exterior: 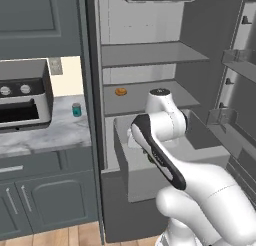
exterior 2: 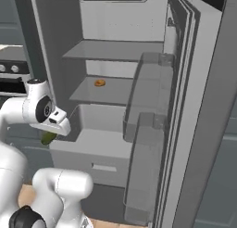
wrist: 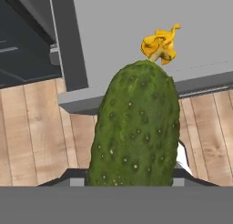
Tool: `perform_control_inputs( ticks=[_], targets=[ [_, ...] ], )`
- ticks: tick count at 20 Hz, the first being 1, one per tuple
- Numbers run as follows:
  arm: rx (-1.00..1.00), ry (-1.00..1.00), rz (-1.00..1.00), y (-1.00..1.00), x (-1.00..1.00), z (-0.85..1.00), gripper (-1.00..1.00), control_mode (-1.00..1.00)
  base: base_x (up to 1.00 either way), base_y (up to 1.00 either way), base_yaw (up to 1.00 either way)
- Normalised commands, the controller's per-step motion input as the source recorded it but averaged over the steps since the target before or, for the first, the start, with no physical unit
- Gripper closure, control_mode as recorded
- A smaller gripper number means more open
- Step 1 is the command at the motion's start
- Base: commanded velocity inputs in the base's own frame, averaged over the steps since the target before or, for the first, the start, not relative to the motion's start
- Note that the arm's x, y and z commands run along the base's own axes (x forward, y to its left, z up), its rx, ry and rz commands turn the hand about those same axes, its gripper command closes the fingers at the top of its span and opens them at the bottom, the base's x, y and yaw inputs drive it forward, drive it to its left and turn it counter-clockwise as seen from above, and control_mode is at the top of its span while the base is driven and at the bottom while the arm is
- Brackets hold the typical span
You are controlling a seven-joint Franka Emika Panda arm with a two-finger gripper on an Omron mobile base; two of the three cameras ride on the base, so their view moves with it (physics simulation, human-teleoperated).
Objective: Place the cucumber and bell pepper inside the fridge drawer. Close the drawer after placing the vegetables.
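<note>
We have the cucumber (wrist: pixel 134 127) pinched in the gripper (exterior 2: pixel 52 134), held over the left front corner of the pulled-out fridge drawer (exterior 2: pixel 88 153).

In the hand view the warty dark green cucumber stands up from between the fingertips, a withered yellow blossom (wrist: pixel 160 43) at its far end, with the drawer's grey wall and the wooden floor (wrist: pixel 32 127) behind it. From the right base view we see its green end poking out under the white hand, just beside the drawer's left rim. The drawer (exterior: pixel 150 175) stands open below the fridge's two grey shelves; a small orange item (exterior: pixel 120 91) lies on the lower shelf (exterior: pixel 165 97). On the marble counter (exterior: pixel 50 132) to the left we see a toaster oven (exterior: pixel 22 102) and a small teal can (exterior: pixel 76 109).
</note>
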Motion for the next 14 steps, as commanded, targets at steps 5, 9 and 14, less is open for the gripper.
perform_control_inputs(
  ticks=[5,9,14],
  targets=[
    [0.03,0.05,-0.04,-0.22,0.64,0.00,1.00,-1.00,0.05,-0.09,0.00],
    [0.03,0.16,-0.06,-0.17,1.00,0.00,1.00,-1.00,0.00,0.00,0.00],
    [0.05,0.15,-0.01,-0.37,0.96,-0.12,1.00,-1.00,0.00,0.00,0.00]
  ],
)
